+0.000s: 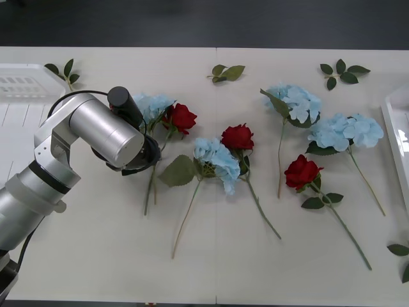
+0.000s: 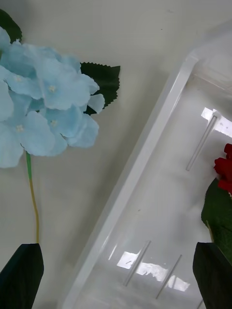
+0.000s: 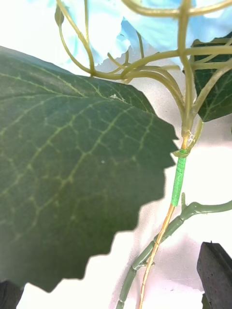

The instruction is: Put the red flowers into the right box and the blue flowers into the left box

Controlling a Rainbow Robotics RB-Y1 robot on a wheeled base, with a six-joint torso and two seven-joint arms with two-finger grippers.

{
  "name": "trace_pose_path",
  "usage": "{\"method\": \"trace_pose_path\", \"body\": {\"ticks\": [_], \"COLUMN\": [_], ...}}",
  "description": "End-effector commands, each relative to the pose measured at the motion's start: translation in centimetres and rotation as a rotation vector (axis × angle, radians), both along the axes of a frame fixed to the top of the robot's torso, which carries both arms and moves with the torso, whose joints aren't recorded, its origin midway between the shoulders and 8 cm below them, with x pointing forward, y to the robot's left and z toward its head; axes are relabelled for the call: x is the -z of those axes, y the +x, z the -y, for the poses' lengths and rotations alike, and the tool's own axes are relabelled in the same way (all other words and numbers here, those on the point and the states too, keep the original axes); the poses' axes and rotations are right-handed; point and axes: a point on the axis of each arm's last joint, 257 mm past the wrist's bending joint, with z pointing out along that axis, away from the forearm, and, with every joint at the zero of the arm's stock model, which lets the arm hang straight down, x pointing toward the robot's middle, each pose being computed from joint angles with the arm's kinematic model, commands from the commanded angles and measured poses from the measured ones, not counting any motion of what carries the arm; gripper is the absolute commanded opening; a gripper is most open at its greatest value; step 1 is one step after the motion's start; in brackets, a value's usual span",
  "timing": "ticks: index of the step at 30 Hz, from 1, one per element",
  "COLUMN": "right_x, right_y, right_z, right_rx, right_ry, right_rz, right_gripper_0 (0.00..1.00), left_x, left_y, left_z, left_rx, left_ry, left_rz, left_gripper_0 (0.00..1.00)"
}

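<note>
The left gripper [image 3: 116, 289], fingers spread and empty, is straddling a blue flower's stem [image 3: 178, 178]; it should close squarely on it.

The left arm [image 1: 77, 153] was built of thick, rounded cylindrical segments in brushed silver-grey metal, joined by dark bands at the seams. A black cylindrical knob [image 1: 124, 105] stood out near the wrist, and a thin black cable [image 1: 67, 99] looped along the upper segment. The wrist housing ended in black. In the wrist views the fingers [image 2: 21, 275] were matte black, flat-sided blocks with squared tips [image 3: 215, 273], showing at the lower corners.
</note>
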Motion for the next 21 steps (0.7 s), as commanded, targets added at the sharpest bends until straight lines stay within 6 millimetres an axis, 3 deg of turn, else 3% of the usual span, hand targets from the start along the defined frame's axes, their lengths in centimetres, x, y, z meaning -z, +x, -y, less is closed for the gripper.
{"method": "trace_pose_path", "body": {"ticks": [1,11,18,21], "right_x": [-0.1,4.1,6.6,7.4], "right_y": [0.7,2.0,2.6,2.8], "right_z": [-3.2,-8.5,-9.7,-9.7], "right_rx": [0.008,0.048,0.051,0.055], "right_ry": [-0.011,-0.093,-0.131,-0.133], "right_rz": [0.010,0.007,0.030,0.031], "right_gripper_0": [0.90,0.90,0.90,0.90], "left_x": [-2.1,-1.3,-1.0,-0.9], "left_y": [1.6,2.7,2.7,2.6], "left_z": [1.5,1.6,1.4,1.5], "left_rx": [0.057,0.078,0.082,0.086], "left_ry": [-0.003,0.015,0.022,0.023], "left_rz": [0.062,0.076,0.069,0.068], "left_gripper_0": [1.00,0.98,0.91,0.82]}}
